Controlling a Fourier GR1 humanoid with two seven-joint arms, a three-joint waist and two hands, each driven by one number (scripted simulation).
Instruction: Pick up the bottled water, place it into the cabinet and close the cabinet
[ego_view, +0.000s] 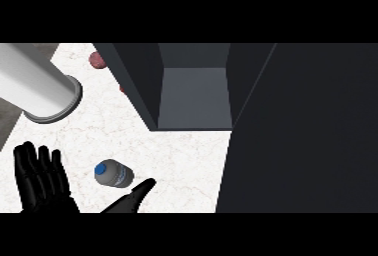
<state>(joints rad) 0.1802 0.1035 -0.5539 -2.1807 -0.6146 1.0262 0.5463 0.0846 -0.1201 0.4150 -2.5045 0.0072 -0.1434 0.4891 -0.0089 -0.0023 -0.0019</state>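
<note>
The left hand (40, 187), fingers straight and holding nothing, rests left of a round, blue-capped bottle (113, 173) on the speckled white counter (184, 165).

White with faint grey veins: flat stone counter top (184, 155). Dark grey outside, paler grey inside: tall open box cabinet (196, 95). Blue cap, grey sides: small round plastic water bottle (113, 173). All black, lower left: left hand (40, 190). White with grey rim, upper left: big smooth tube (40, 85).
</note>
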